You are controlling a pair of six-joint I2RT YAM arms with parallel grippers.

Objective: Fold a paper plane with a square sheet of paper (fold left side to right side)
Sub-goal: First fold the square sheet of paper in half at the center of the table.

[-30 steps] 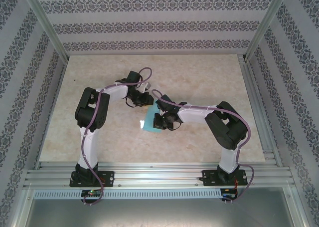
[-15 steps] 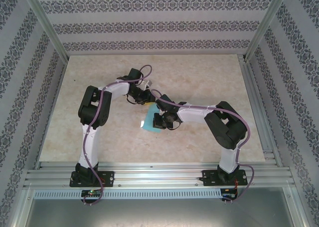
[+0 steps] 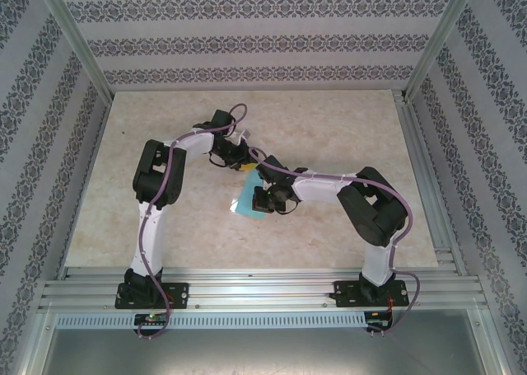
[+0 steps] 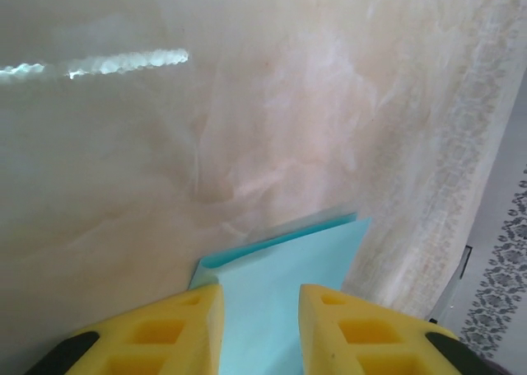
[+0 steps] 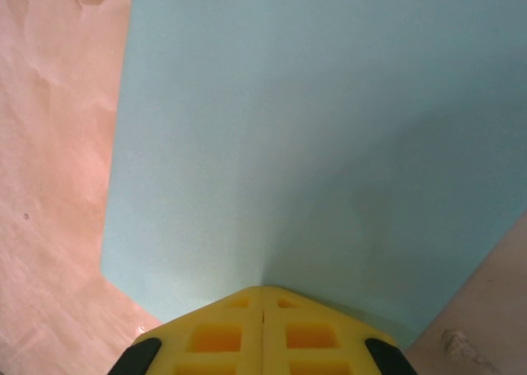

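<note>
Two risks: left tool (image 4: 262,302), narrowly parted astride the thin light-blue square sheet of paper (image 5: 313,144), could drag it; closed right tool (image 5: 263,305), pressing it, may slip.

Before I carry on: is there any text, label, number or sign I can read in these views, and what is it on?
No text can be read.
paper: plain blue, no print.
left gripper and right gripper: plain yellow, no marking.
walls: ornamental pattern, not lettering.
boards at the arm bases: too small to read.
</note>
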